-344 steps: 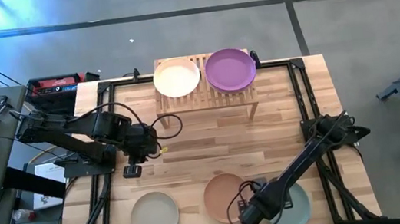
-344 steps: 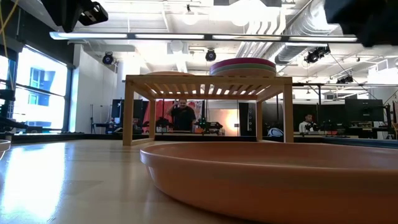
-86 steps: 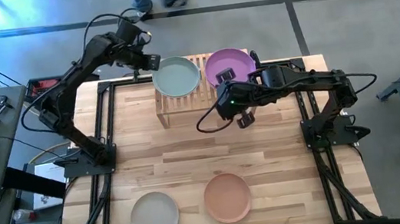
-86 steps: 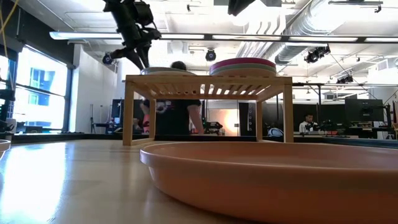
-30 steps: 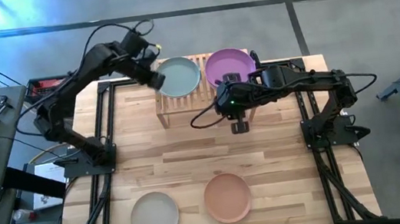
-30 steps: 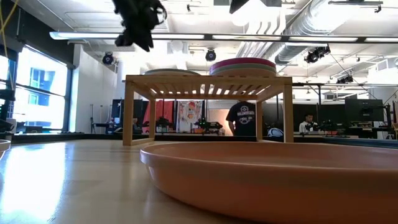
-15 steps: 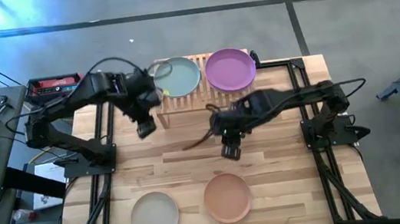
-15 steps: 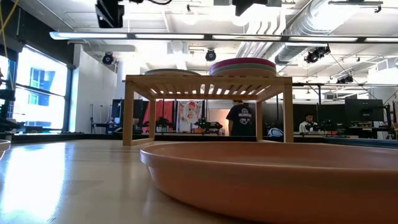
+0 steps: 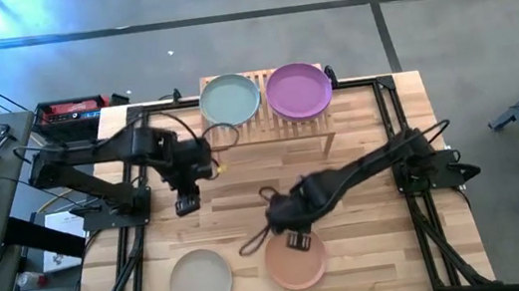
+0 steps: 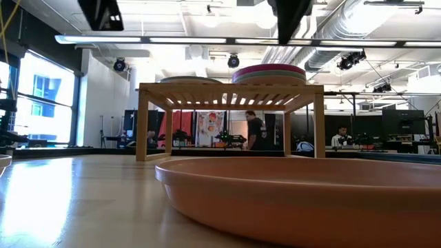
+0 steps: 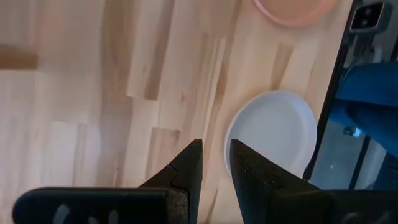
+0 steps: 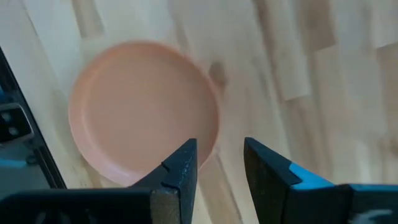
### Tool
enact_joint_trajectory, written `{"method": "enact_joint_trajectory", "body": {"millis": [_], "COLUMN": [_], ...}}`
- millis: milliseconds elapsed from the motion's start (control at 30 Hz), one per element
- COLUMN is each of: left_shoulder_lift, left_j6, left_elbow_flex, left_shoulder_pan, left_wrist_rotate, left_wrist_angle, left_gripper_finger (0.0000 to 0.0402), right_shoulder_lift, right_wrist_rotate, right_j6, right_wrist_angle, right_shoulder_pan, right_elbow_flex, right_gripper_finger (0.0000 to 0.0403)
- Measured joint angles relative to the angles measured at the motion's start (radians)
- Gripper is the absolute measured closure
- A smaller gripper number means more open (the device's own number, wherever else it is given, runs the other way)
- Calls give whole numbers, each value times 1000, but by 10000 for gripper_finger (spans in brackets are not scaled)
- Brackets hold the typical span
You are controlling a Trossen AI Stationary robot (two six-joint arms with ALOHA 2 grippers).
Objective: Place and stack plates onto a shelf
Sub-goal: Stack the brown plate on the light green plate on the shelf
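The shelf (image 9: 267,122) stands at the table's far edge. On it lie a grey-teal plate (image 9: 230,99) and a stack topped by a purple plate (image 9: 298,90). A beige plate (image 9: 201,281) and a terracotta plate (image 9: 295,260) lie flat on the table near its front edge. My left gripper (image 9: 185,205) hangs open over bare wood at mid-left, pointing down, with the beige plate (image 11: 273,134) beyond its fingers. My right gripper (image 9: 294,241) hangs open above the terracotta plate's (image 12: 143,112) far rim, touching nothing.
A black frame (image 9: 392,118) runs along the table's sides and far edge. Bare wood lies between the shelf and the two near plates. In the low view the terracotta plate (image 10: 310,200) fills the foreground, and people stand in the room behind the shelf (image 10: 231,93).
My left gripper has come away from the grey-teal plate on the shelf, toward the table's near edge and slightly down, turning as it went. My right gripper has gone from in front of the shelf toward the near edge and down, to above the terracotta plate. Only the grey-teal plate has moved, from the table to the shelf.
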Motion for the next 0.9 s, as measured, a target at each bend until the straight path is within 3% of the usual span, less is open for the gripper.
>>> {"method": "enact_joint_trajectory", "body": {"millis": [467,733,900], "left_shoulder_lift": [0,0,0], "left_j6": [-122,-145,-171], "left_elbow_flex": [-108,-144,-150], "left_shoulder_pan": [-186,-250,-276], "left_wrist_rotate": [-39,-42,-44], "left_wrist_angle": [109,165,187], "left_gripper_finger": [332,332,332], "right_shoulder_lift": [183,236,236], "right_wrist_rotate": [-13,-15,-6], "right_j6": [164,489,594], "right_wrist_angle": [-12,-151,-150], "right_shoulder_pan": [119,129,129], "right_elbow_flex": [0,0,0], "right_gripper_finger": [293,293,293]}}
